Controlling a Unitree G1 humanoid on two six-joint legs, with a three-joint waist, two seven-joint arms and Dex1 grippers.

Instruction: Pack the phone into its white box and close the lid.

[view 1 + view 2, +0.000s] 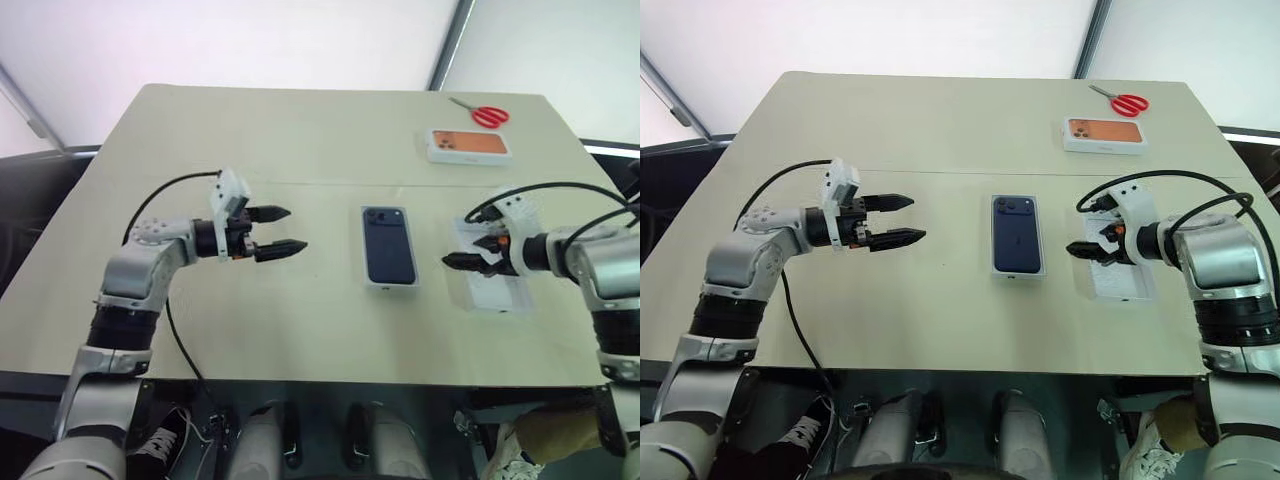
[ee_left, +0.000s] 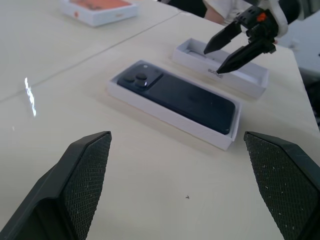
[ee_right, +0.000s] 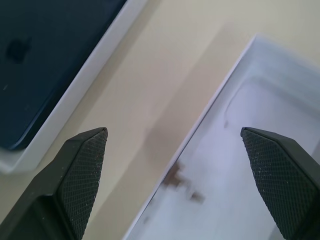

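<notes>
Beige laminate table spreads before me, and I read it from my left side across.

My left gripper hangs above bare tabletop, well left of the phone, its two black fingers pointing level toward the middle and spread wide with nothing between them. A black cable loops from that wrist back over the table.

In the middle lies the phone, dark navy, back up, its camera cluster at the far left corner. It sits flat inside the box, whose thin white rim shows all round it. In my left wrist view the phone fills the tray nearly edge to edge.

Right of that, apart from the box with a strip of table between, rests the lid, open side up and all white inside. My right gripper hovers over the lid's near-left part, pointing toward the phone and downward, released, fingers apart and empty. My right wrist view looks down between them at the lid's edge and the box's corner.

Farther back on the right stands another white box with an orange phone picture, and beyond it red scissors near the far edge.
</notes>
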